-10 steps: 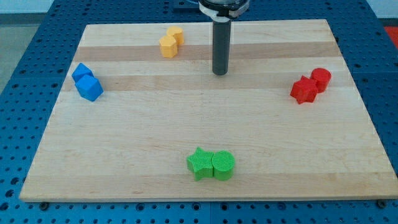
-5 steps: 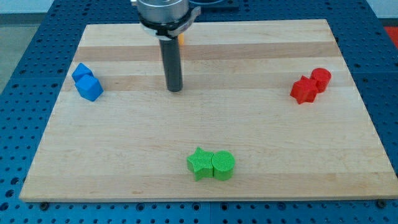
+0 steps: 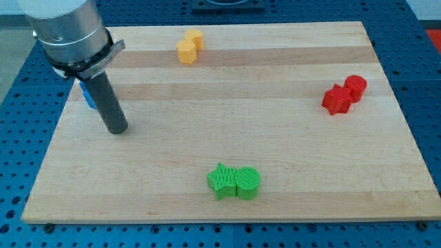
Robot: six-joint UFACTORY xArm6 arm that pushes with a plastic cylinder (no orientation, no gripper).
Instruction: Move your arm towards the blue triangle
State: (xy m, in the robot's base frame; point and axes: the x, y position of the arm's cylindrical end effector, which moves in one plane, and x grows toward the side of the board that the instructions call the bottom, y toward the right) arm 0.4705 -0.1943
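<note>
Shifted to the view's left: my tip (image 3: 116,129).
Blue block (image 3: 87,96) mostly hidden behind rod; no jaws fitted.

One camera only, looking down at a slant from the near edge, taking in the whole wooden surface (image 3: 227,138).

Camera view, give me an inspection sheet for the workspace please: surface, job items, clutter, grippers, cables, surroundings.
Surface: wooden board, flat, unmarked.
Job's things: blue blocks at the view's left, mostly hidden behind the rod; shapes cannot be told.
Clutter: two yellow blocks at the top, two red blocks at the right, green star touching green cylinder at the bottom.
Grippers: none; my tip is just below the blue blocks.
Cables: nothing seen.
Surroundings: blue perforated table.
</note>
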